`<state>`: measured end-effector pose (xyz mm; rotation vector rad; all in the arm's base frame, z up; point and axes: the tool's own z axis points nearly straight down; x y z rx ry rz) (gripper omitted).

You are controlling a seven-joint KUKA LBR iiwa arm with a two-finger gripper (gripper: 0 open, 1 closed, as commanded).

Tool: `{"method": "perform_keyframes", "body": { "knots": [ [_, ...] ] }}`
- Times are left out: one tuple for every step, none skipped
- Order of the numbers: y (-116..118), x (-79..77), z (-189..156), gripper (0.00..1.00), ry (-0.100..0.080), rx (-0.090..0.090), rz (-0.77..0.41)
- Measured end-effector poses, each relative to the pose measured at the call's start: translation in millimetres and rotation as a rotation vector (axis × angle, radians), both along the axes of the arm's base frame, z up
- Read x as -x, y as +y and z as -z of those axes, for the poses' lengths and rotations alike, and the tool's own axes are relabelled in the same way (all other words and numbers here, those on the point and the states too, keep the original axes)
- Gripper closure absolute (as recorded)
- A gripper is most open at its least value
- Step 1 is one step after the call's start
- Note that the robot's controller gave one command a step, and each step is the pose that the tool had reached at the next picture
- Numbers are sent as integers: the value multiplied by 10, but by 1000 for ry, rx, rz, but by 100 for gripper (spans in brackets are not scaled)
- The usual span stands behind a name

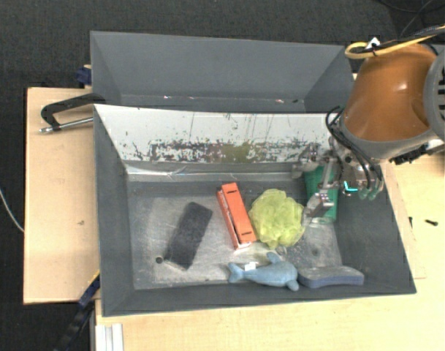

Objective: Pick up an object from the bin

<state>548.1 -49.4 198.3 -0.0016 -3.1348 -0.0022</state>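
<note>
My gripper (323, 202) hangs low at the right side of the bin, under the orange cover. A dark green thing (313, 185) stands right against it by the right wall; I cannot tell whether it is held. Just left of the gripper lies a yellow-green mesh puff (277, 218), touching or nearly touching it. An orange rectangular block (235, 214) lies left of the puff. At the front, a blue whale toy (266, 273) lies next to a flat blue-grey piece (332, 276).
A black oblong block (188, 235) lies at the left of the bin floor, apart from the others. The bin's walls slope up steeply on all sides, and the arm comes in over the right wall.
</note>
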Motion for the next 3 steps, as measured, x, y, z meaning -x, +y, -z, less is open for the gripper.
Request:
{"method": "perform_keyframes", "body": {
  "knots": [
    [1,-17,-38,0,-8,1,-1],
    [347,131,1105,100,-27,1,-131],
    [347,131,1106,100,-27,1,-131]
  ]
}}
